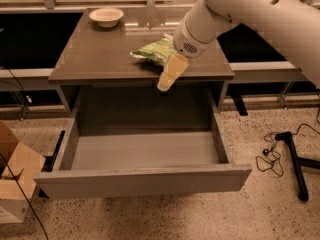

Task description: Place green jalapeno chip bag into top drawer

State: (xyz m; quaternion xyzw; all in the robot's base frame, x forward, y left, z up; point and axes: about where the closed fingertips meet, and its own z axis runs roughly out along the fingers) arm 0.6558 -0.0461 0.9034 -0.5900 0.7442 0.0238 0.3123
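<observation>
The green jalapeno chip bag (155,50) lay on the table (100,59), right of its middle and toward the near edge, well apart from the cream bowl (106,16) at the far left. The tool (165,83) hung just near of the bag, angled down and left over the table's near edge, above the far part of the top drawer (145,180), which stood pulled out. Whether the tool was open or closed could not be told; the bag rested on the table, not lifted. A cardboard box (15,176) sat on the floor at left.
</observation>
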